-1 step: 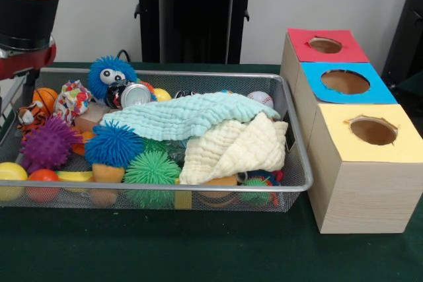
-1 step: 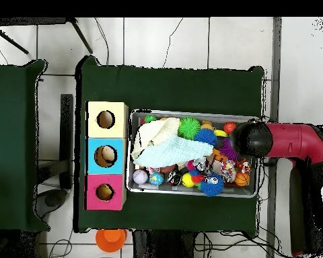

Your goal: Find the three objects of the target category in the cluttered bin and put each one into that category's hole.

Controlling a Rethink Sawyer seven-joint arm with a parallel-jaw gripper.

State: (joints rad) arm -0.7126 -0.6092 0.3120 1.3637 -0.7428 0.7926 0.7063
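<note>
The red and black arm enters at the upper left of the front view, its thick red link ending in a black joint. From above, the same arm lies level, its round black end foremost. The pincer itself is hidden beneath that end.

Green table carries wire bin beside wooden boxes.

Wire bin full of toys, two cloths on top; three-hole box beside.
</note>
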